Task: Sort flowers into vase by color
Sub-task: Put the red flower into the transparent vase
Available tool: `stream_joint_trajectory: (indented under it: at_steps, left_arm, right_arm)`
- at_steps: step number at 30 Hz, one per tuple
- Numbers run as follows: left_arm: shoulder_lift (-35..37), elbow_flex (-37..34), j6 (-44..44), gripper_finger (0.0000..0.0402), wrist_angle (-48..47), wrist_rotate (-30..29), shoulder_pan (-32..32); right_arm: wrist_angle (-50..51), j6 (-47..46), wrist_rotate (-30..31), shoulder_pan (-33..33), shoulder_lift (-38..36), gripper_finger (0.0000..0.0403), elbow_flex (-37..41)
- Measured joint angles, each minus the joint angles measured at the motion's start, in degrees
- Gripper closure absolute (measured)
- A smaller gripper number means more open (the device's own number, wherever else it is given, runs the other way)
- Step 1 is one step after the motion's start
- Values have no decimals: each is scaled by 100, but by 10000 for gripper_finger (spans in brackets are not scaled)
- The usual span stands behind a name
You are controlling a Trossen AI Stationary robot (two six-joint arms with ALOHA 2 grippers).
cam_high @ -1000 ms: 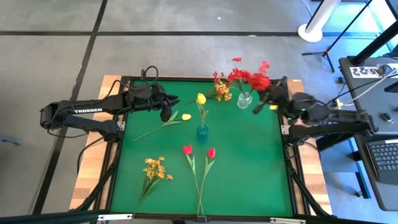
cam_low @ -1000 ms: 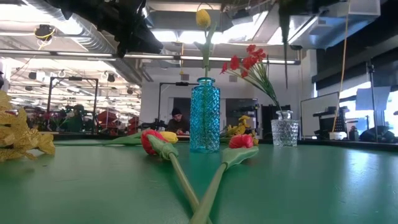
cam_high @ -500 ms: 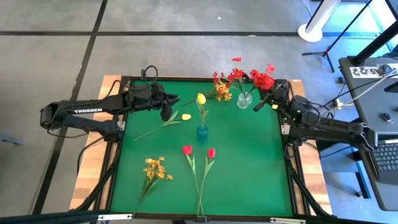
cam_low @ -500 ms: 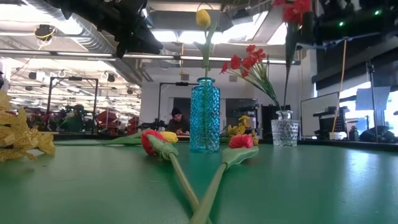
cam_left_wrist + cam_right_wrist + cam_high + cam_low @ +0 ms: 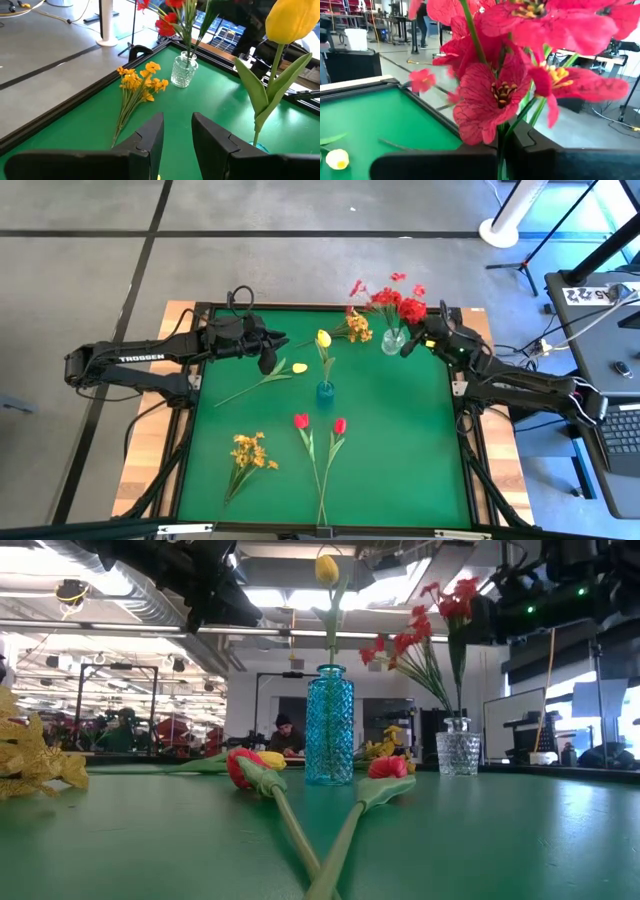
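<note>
My right gripper (image 5: 409, 345) (image 5: 501, 139) is shut on a red blossom spray (image 5: 409, 309) above the clear glass vase (image 5: 393, 340) (image 5: 458, 752), which holds another red spray (image 5: 400, 642). My left gripper (image 5: 268, 360) (image 5: 177, 134) hovers open next to a yellow tulip (image 5: 299, 367) lying flat on the mat. A blue vase (image 5: 325, 390) (image 5: 329, 725) holds one upright yellow tulip (image 5: 323, 338). Two red tulips (image 5: 301, 420) (image 5: 339, 425) and a yellow-orange cluster (image 5: 248, 452) lie near the near edge. A second cluster (image 5: 357, 330) lies by the far edge. My right gripper pinches the spray's green stem (image 5: 512, 124) between its two fingers, just below the blossoms, coming from the table's right and pointing nearly level. The spray stands nearly upright, and its stem (image 5: 457, 680) runs down into the clear vase's mouth.
The green mat (image 5: 400, 460) has a raised dark rim on all sides. The right half near the near edge holds nothing but mat. The two vases stand apart, the blue one near the middle and the clear one at the far right. People and equipment show in the room beyond the table.
My right gripper has carried the red spray toward the table's left and down, over the clear vase. The spray hung high beside the vase before; its stem has come down into the vase's mouth.
</note>
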State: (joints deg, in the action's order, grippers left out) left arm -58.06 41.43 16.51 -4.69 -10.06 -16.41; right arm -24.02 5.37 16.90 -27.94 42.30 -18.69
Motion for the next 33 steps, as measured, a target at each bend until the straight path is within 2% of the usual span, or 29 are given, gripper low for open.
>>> stream_joint_trajectory:
  at_steps: [3,6,14,18,22,28,33]
  left_arm:
    - [0,0,5,305,1,2,1]
    - [0,0,7,305,0,2,-1]
    - [0,0,7,305,0,2,-1]
    - [0,0,7,305,-2,2,-2]
    - [0,0,7,305,-2,-1,-1]
    - [0,0,69,305,-2,-29,1]
    - [0,0,145,305,-2,-143,-2]
  right_arm:
    - [-74,3,189,2,162,398,135]
    - [-5,82,348,11,189,370,159]
    - [69,109,567,17,-347,230,157]
    - [618,107,604,17,-860,160,155]
    - [1431,49,602,17,-1458,108,155]
    - [2229,-408,312,17,-2086,65,155]
    - [2679,-685,-115,17,-2196,48,150]
